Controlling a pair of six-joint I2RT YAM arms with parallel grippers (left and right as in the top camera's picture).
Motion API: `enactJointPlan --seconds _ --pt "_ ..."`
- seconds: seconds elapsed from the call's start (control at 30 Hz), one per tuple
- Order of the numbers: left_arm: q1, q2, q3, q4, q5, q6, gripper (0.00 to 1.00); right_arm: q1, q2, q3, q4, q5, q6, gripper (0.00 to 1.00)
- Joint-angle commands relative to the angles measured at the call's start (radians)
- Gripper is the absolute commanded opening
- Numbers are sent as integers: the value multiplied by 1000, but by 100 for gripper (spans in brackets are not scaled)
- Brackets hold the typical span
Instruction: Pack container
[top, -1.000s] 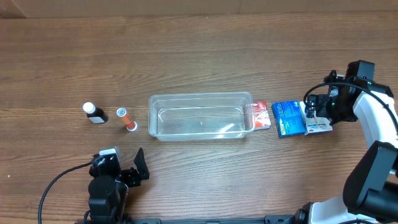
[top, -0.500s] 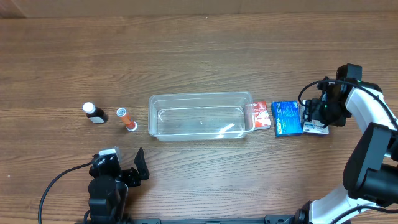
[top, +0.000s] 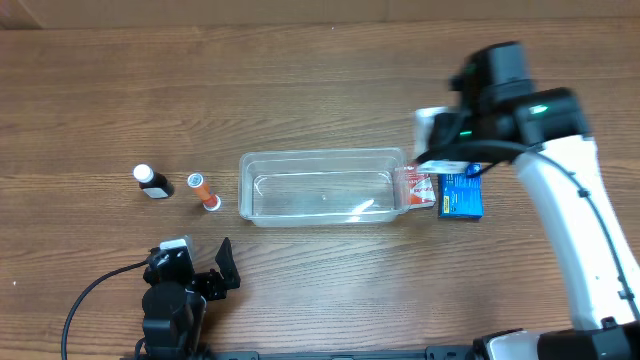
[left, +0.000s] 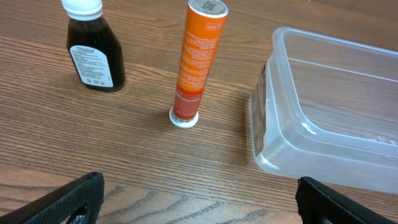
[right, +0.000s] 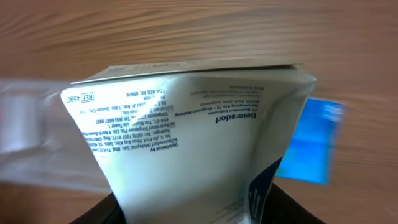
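**Ana:** Where is the container sitting?

**Ben:** The container (top: 320, 154) is lying in the middle of the bench (top: 300, 70), with its long side running left to right. An orange tube (left: 199, 62) is standing upright on its white cap just off the container's left end. A dark bottle (left: 93, 53) with a white cap is standing a little further left.

**Ana:** And what is lying at the right end?

**Ben:** A red-and-white packet (top: 415, 187) is lying flat against that end, touching the rim. A blue box (top: 460, 198) is lying just beside the packet.

**Ana:** What is the right pincer doing?

**Ben:** The right pincer (top: 447, 140) is hanging above the bench near the container's right end, clamped on a white box (right: 186, 124). That box is filling most of the wrist view, with its printed side facing the camera. The dark fingers (right: 106, 214) are just peeking out at the bottom edge, so I cannot tell exactly where they are pressing.

**Ana:** And the left one?

**Ben:** The left pincer (left: 199, 208) is hovering low near the front edge, well short of the tube. Its jaws are standing wide apart and are gripping nothing.
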Motion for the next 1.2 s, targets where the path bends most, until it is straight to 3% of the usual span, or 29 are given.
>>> enactJointPlan --seconds 0.0,0.1,0.23,0.4,0.6,0.77,0.83,0.93,1.0,1.1,1.17 --pt "7 -8 -4 4 5 -14 100 195 11 -41 120 40 169 54" --pt "7 -8 -4 4 5 -14 100 294 40 -145 232 112 333 54" --pt "7 -8 -4 3 5 -14 100 294 109 -268 285 211 415 54" --pt "7 -9 -4 4 5 -14 100 289 168 -286 302 215 419 55" --pt "7 -8 -4 3 5 -14 100 289 170 -290 310 235 418 71" --pt "7 -8 -4 4 5 -14 100 289 105 -264 332 253 280 75" --pt "7 -9 -4 4 5 -14 100 277 27 -203 317 253 259 84" --pt "7 -9 -4 3 5 -14 100 141 -130 -163 315 252 260 85" --pt "7 -8 -4 4 5 -14 100 -55 -186 -164 277 252 260 90" --pt "7 -9 -4 4 5 -14 100 -255 -123 -206 226 243 253 91" --pt "7 -8 -4 4 5 -14 100 -306 -43 -246 234 126 134 95"
